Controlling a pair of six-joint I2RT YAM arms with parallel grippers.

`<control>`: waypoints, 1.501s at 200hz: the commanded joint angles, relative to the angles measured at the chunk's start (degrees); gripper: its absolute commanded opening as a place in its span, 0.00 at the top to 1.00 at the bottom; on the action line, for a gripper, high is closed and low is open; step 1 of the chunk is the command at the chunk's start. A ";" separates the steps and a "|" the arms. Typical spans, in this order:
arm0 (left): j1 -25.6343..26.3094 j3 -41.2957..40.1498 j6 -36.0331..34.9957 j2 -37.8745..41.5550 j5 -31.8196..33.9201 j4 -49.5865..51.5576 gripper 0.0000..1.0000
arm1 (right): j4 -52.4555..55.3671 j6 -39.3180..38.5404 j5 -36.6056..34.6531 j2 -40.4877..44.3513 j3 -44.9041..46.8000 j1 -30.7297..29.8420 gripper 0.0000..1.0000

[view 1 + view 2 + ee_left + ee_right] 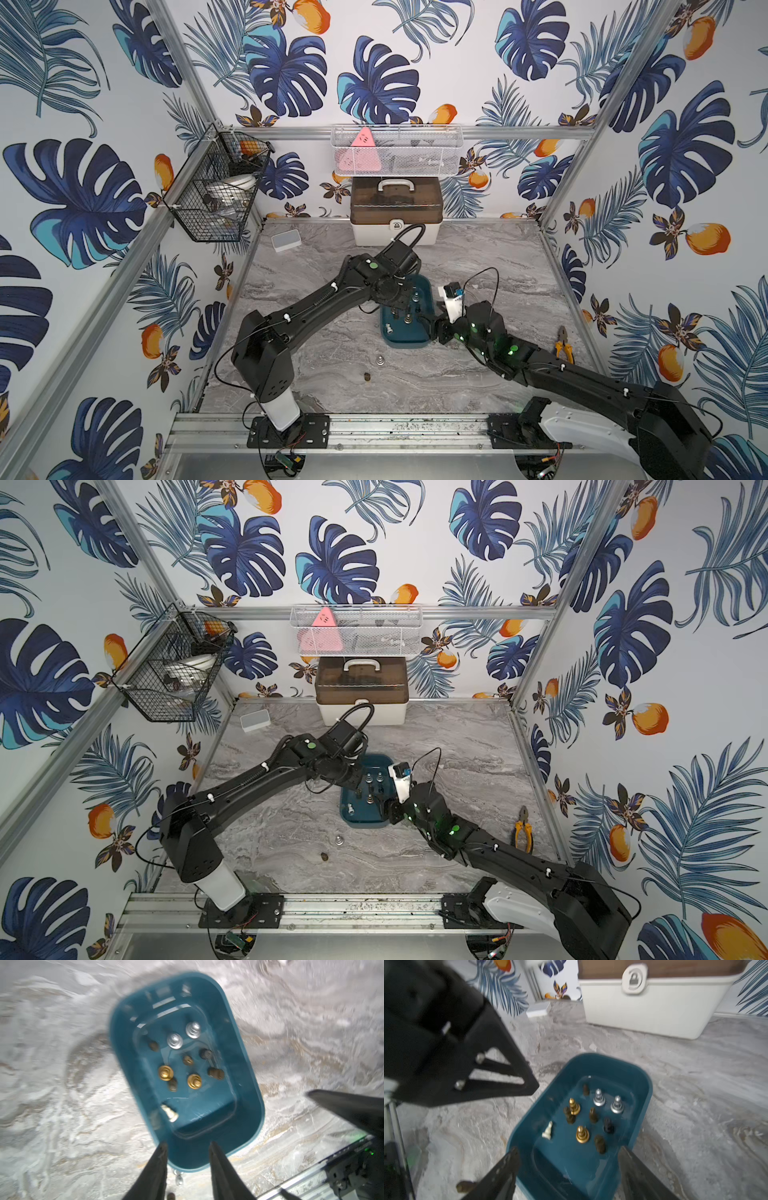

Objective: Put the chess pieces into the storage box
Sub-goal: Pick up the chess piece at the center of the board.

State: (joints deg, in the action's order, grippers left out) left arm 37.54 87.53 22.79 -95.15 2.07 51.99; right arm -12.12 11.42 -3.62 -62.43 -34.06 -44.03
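Note:
The teal storage box lies mid-table. Several chess pieces stand in it: two silver, two gold and some dark ones. A whitish piece lies on its side. Two pieces are on the table in front of the box, one silver and one dark. My left gripper hovers over the box, open, with nothing between its fingers. My right gripper is wide open at the box's right side, holding nothing.
A white case with a brown lid stands at the back wall, and a small white-grey box is at the back left. Yellow-handled pliers lie near the right edge. A black wire basket and a white mesh basket hang on the walls.

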 commanded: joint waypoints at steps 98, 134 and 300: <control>-10.08 -7.50 -7.58 2.17 -10.05 -5.29 0.58 | 29.74 3.29 22.34 -28.65 -32.03 4.51 0.37; -9.95 -11.07 -6.10 4.66 -9.28 -2.72 0.58 | 29.59 3.88 25.48 -28.56 -31.79 4.07 0.43; 9.35 -34.63 6.24 18.84 -0.54 -10.22 0.56 | 5.73 -0.59 0.21 0.93 6.06 -14.42 0.36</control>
State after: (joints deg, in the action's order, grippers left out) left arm 46.24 53.65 28.56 -75.09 1.61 45.08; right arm 1.06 12.12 1.63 -63.86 -31.79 -57.52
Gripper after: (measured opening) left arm 0.436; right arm 0.630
